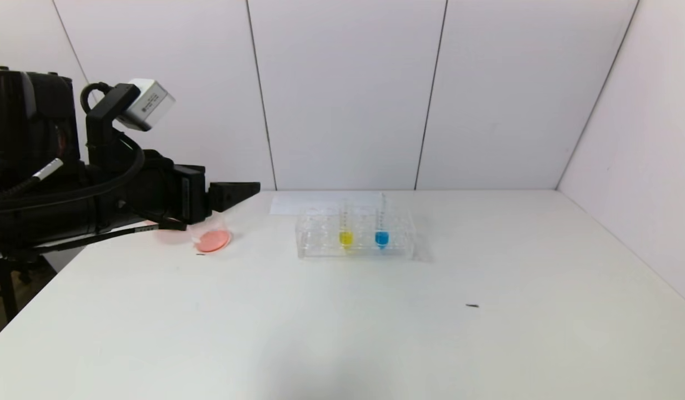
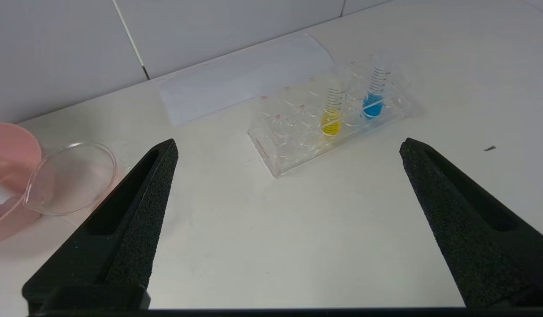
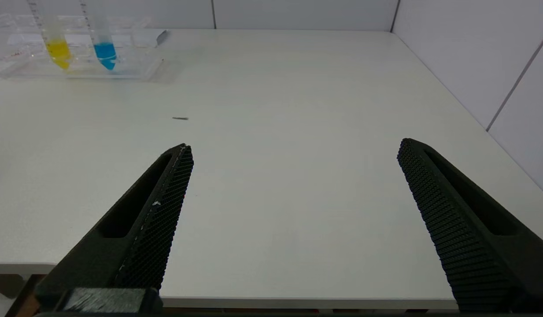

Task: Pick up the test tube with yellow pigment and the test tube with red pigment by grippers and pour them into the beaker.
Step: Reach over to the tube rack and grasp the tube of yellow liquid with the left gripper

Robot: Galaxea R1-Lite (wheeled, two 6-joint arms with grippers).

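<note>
Clearance is the thing to weigh first at the far left, where your left hand (image 2: 288,147) hangs above the counter's (image 1: 342,333) left rear corner with its fingers wide apart and nothing between them. Just beneath and beside it sit the pink bowl (image 2: 7,176) and, touching the bowl's right side, the beaker (image 2: 71,178), which looks empty in the left wrist view; a reddish patch shows at its base in the head view, but you cannot tell whether that is liquid or the bowl seen through glass. Moving right, the clear rack (image 1: 356,239) lies near the counter's middle rear, at about 1 o'clock from the left hand, its long side running left to right. The test tube with yellow pigment (image 1: 345,228) stands upright in it, nearer your left arm, with the blue-tipped tube (image 1: 381,228) just beside it on the right. No test tube with red pigment is visible in any view. A white sheet (image 1: 320,203) lies flat behind the rack. Farther right, the right hand (image 3: 293,149) hovers over the near right edge, fingers spread and empty, with the rack well apart at roughly 10 o'clock from it. Open counter lies all around the rack's front, so you have room; I judge the left arm better placed for the yellow tube.
</note>
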